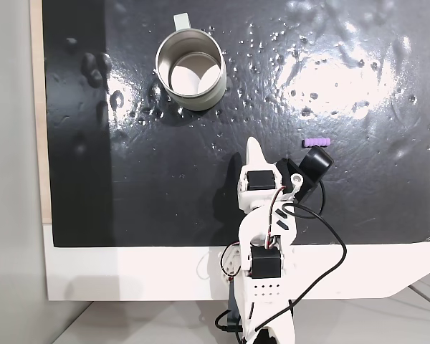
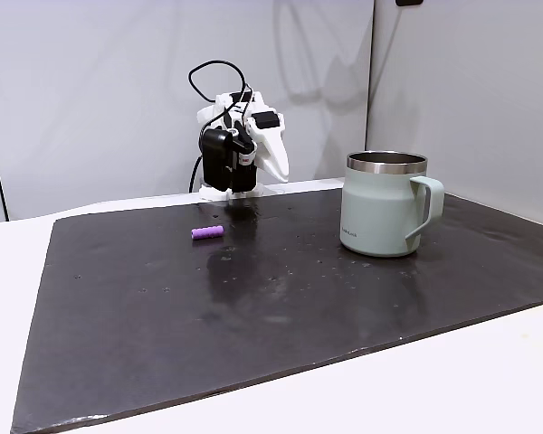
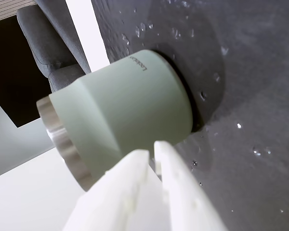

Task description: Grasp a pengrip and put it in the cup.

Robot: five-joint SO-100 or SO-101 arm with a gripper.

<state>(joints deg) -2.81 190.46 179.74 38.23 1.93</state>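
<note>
The cup [image 1: 190,72] stands upright at the back left of the black mat in a fixed view; it is a pale green mug [image 2: 385,203] with a silver rim and a handle, and its inside is shiny metal with nothing in it. The purple ribbed pengrip [image 1: 316,142] lies flat on the mat, far right of the cup and just beyond the arm's black camera. From the side the pengrip [image 2: 207,232] rests in front of the folded arm. My gripper [image 1: 254,147] is shut and empty, pointing toward the cup [image 3: 120,110], its white fingertips [image 3: 142,156] pressed together.
The black mat [image 1: 165,193] is wrinkled and glossy and covers most of a white table [image 1: 129,276]. The arm's base and cables sit at the near edge. A grey chair [image 3: 53,43] stands beyond the table in the wrist view.
</note>
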